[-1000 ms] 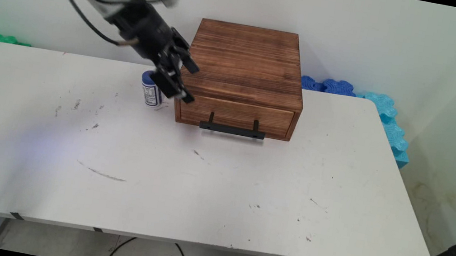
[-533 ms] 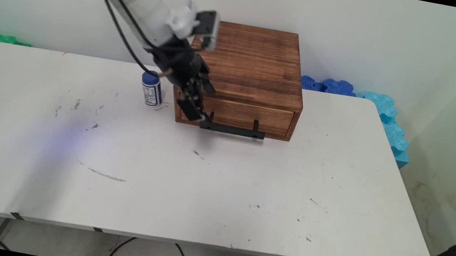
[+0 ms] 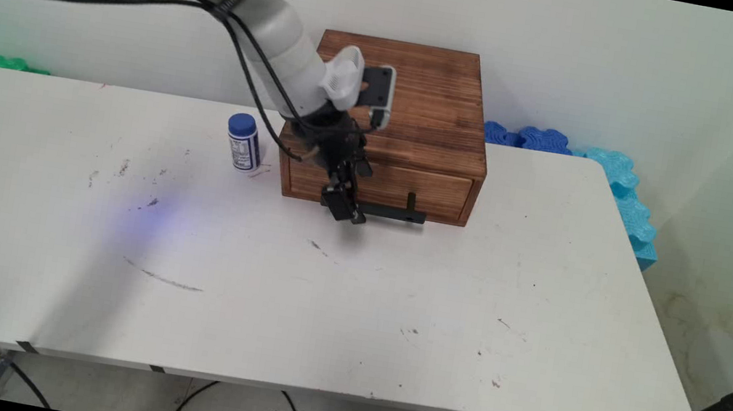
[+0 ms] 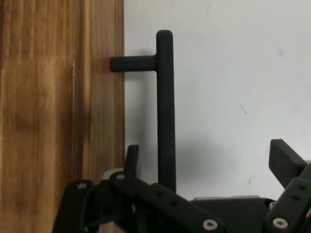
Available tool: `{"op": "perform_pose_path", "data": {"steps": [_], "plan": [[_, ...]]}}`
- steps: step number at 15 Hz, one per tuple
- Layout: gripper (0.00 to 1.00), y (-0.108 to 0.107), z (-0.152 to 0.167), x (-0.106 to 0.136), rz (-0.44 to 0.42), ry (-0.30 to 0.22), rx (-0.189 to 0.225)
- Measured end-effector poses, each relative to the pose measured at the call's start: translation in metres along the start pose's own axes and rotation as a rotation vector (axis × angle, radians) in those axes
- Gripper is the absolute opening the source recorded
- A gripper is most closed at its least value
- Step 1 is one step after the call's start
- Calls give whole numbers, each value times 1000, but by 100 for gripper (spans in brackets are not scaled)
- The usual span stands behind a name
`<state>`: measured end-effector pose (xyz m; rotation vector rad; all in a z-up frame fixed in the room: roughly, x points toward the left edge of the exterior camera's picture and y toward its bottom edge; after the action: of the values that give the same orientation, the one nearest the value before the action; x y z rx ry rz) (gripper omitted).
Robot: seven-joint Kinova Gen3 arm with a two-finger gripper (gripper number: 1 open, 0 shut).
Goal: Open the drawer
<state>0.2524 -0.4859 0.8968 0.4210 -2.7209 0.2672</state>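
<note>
Your gripper (image 4: 204, 160) stands wide open and holds nothing, its fingers (image 4: 286, 162) straddling the black drawer handle (image 4: 165, 107), whose long bar runs up the hand view's centre beside the wooden drawer box (image 3: 391, 117).

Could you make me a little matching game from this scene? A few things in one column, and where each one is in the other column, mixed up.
Things:
1. gripper
2. wooden drawer box
3. blue-capped bottle
4. black handle

Places:
A. stands upright on the table, left of the box
B. fixed across the drawer front, sticking out toward the camera
C. at the table's far side, against the wall
D. open, one finger on each side of the handle's left end

Pairs: 1-D, 2-C, 3-A, 4-B
</note>
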Motion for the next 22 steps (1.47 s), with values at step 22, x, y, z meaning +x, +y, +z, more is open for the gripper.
{"op": "perform_pose_path", "data": {"steps": [22], "plan": [[100,4,77,9,21,-48,-32]]}}
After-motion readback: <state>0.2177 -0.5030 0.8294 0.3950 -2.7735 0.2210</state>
